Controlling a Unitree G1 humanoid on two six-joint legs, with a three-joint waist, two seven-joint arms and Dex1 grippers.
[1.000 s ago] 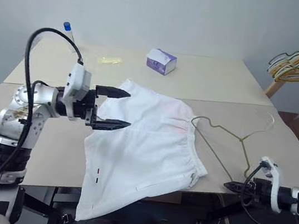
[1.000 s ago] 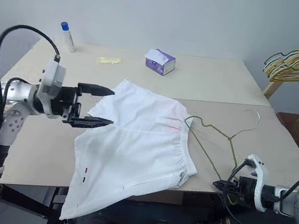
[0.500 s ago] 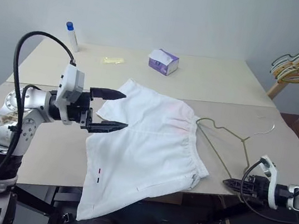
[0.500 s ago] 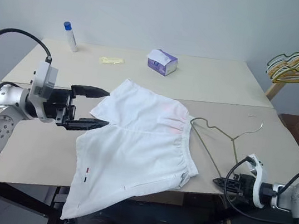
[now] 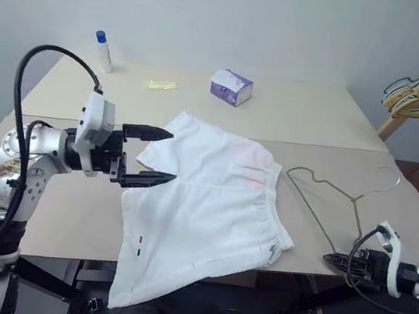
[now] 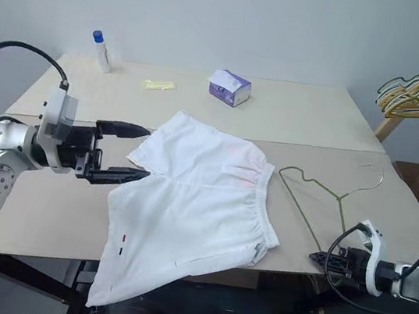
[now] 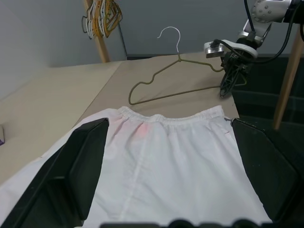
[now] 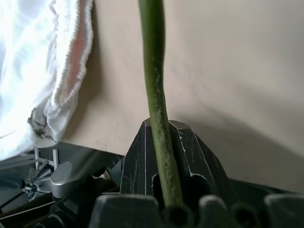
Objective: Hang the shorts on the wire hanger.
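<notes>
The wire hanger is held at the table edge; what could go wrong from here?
The right gripper pinches the thin wire hanger at one corner only, so it may twist or slip. The shorts hang partly over the table front edge, unheld by the open left gripper, and might slide off.

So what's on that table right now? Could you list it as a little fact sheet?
shorts: white, spread flat, one leg hanging over the table edge
wire hanger: lying beside the waistband
left pincer: open, at the shorts' edge
right pincer: shut on the wire hanger
also there: tissue box, small bottle
</notes>
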